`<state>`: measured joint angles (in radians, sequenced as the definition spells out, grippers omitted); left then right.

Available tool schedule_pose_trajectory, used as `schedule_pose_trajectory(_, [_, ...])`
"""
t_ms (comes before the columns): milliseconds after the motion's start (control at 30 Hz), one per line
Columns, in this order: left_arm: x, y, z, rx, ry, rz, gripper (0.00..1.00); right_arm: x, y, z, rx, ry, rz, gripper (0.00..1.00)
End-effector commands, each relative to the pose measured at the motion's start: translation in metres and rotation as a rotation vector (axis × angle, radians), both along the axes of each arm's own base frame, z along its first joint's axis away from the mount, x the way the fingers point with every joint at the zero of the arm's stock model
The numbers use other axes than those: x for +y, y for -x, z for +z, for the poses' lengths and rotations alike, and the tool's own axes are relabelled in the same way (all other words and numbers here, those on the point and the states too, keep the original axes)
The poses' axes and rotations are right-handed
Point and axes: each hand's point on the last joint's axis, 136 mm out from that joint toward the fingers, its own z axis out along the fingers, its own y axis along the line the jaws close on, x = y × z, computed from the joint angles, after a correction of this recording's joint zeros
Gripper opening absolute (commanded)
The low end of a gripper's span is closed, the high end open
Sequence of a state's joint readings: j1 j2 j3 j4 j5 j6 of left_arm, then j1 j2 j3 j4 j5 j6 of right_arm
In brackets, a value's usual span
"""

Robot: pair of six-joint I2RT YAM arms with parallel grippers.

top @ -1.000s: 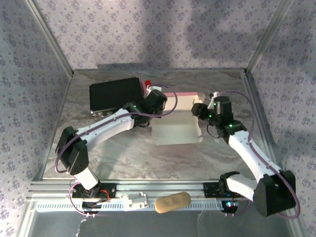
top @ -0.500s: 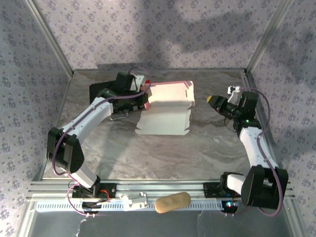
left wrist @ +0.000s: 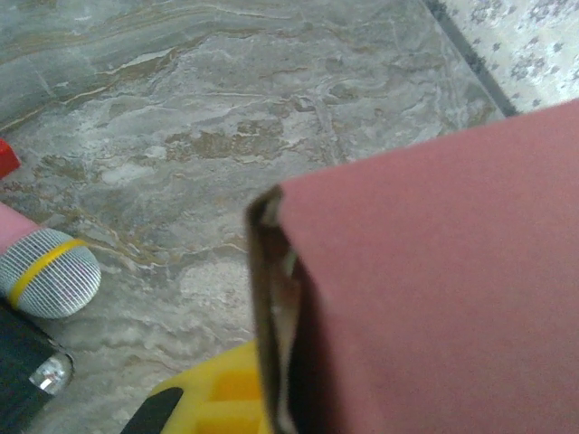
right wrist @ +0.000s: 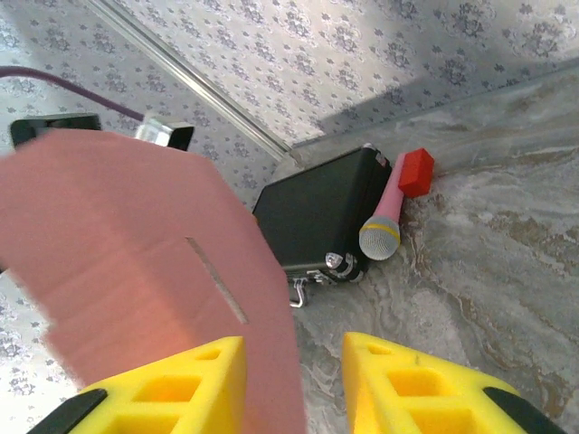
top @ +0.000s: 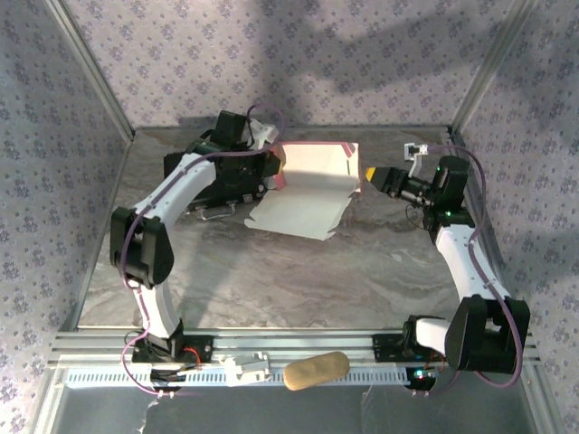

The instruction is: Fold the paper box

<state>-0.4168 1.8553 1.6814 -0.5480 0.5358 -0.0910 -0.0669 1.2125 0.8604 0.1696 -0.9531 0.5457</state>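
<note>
At rear | paper box (top: 312,181) in L jaws (pinched) | R jaws beside

Both arms reach far forward, left hand (top: 277,169) clamped on the paper box (top: 312,185), right hand (top: 372,172) parted.

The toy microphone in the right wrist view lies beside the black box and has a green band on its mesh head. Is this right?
Not quite. The band is yellow, not green. The right wrist view shows it: the toy microphone lies beside the black box, with a yellow band on its mesh head.
</note>
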Motion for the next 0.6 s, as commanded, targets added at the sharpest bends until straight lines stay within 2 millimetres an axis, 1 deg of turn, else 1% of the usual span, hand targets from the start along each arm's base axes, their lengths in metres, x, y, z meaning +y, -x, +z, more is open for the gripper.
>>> schedule_pose_trajectory(0, [0.002,-0.017,0.011,-0.050,0.010,-0.046,0.00,0.004,-0.011,0.014,-0.062,0.029,0.004,0.35])
schedule_pose_trajectory(100, [0.006,-0.032,0.014,-0.055,0.045,-0.068,0.00,0.006,-0.017,0.010,-0.056,0.050,0.007,0.36])
schedule_pose_trajectory(167, [0.007,-0.035,0.015,-0.065,0.048,-0.096,0.00,0.008,-0.021,0.006,-0.055,0.067,0.009,0.37])
schedule_pose_trajectory(267, [0.008,-0.035,0.010,-0.072,0.049,-0.140,0.00,0.013,-0.025,0.002,-0.060,0.078,0.028,0.38])
schedule_pose_trajectory(400, [0.010,-0.040,-0.003,-0.055,0.062,-0.138,0.00,0.025,-0.032,0.001,-0.066,0.101,0.070,0.38])
schedule_pose_trajectory(567, [0.010,-0.045,-0.018,-0.032,0.063,-0.132,0.00,0.047,-0.029,-0.007,-0.060,0.182,0.143,0.37])
